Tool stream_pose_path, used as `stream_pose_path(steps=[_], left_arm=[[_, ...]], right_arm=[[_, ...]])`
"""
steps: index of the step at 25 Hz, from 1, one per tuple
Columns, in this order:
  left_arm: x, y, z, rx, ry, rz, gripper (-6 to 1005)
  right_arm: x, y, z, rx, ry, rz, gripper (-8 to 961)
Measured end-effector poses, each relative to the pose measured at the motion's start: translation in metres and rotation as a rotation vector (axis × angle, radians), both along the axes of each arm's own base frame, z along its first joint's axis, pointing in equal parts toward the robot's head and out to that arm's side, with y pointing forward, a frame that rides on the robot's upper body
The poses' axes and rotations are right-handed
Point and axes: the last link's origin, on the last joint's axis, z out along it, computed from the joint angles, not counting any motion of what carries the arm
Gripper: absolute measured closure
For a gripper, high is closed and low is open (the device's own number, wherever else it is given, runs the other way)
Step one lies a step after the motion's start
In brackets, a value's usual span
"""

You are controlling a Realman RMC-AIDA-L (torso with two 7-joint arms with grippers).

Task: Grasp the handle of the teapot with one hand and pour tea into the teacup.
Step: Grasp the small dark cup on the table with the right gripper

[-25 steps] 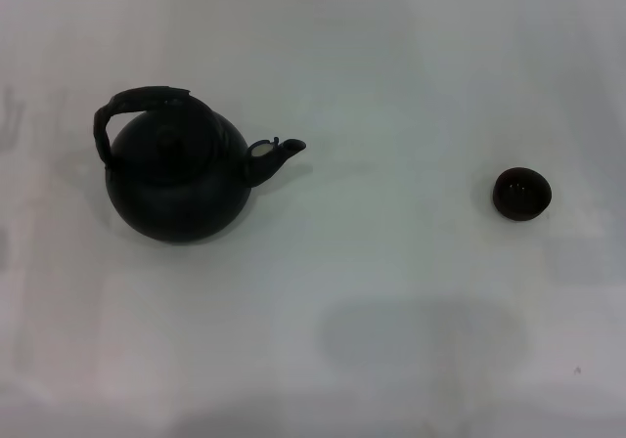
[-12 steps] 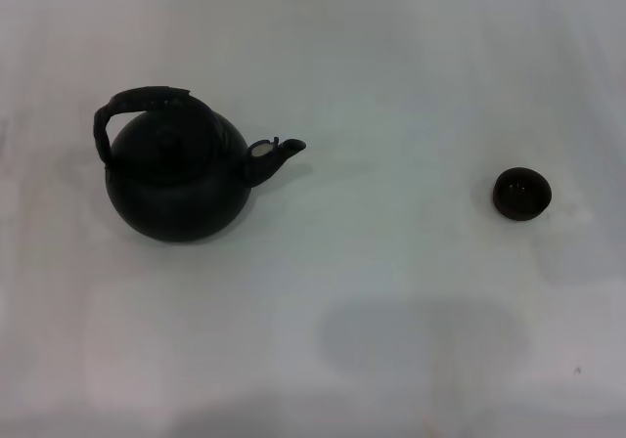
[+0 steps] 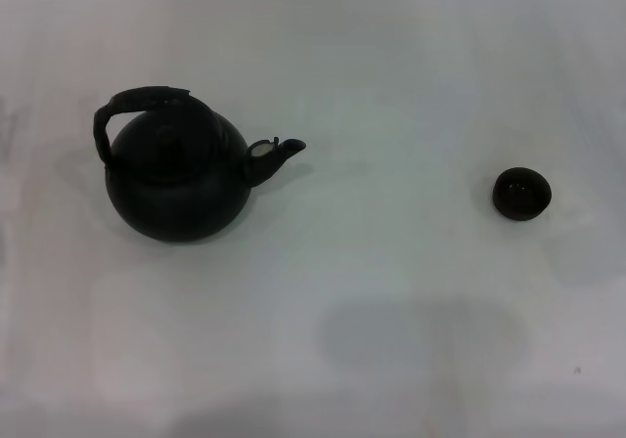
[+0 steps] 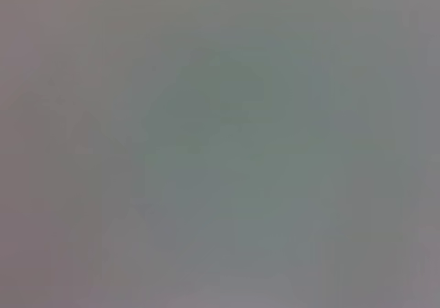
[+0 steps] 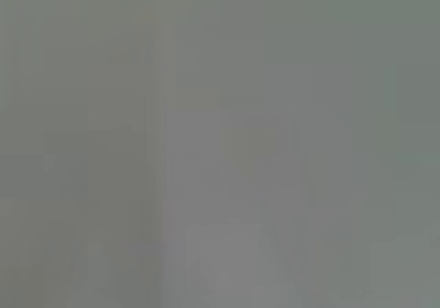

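Teapot (image 3: 178,176), large round matte-black, sat toward left edge of white table (image 3: 391,86); arched ridged black handle (image 3: 137,101) ungrasped. Small dark brown handleless teacup (image 3: 521,194) well apart, toward right edge. Grasp step not begun; next move called for gripper reaching handle. Neither gripper visible; wrist views showed blank grey.

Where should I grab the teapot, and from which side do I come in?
Grip the handle at the top of its arch, coming down from above. It stands above the teapot, clear of the lid knob, and the spout points toward the teacup. The left arm is probably nearer.
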Motion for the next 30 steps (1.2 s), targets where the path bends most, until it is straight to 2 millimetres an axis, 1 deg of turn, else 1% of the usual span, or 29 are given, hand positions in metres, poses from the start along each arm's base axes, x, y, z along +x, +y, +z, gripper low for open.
stream_pose_path(steps=[5,8,13,17,22,26,30], left_arm=[[0.001,0.000,-0.004,-0.005,-0.056,0.000,168],[0.000,0.001,-0.003,-0.006,-0.089,-0.004,168],[-0.001,0.004,0.000,-0.003,-0.085,-0.002,168],[0.002,0.010,0.000,-0.009,-0.080,-0.007,168],[0.005,0.021,0.000,-0.024,-0.071,-0.007,169],[0.007,0.026,0.000,-0.031,-0.069,-0.009,169],[0.009,0.030,0.002,-0.030,-0.062,-0.017,169]], right_arm=[[-0.001,0.011,0.001,-0.041,-0.013,-0.005,114],[-0.007,0.017,0.002,-0.099,-0.036,0.026,114],[-0.017,0.023,0.010,-0.174,-0.077,0.075,114],[-0.021,0.027,0.014,-0.207,-0.087,0.089,115],[-0.024,0.028,0.012,-0.228,-0.102,0.105,115],[-0.031,0.028,0.014,-0.306,-0.129,0.143,114],[-0.037,0.027,0.021,-0.372,-0.161,0.161,113]])
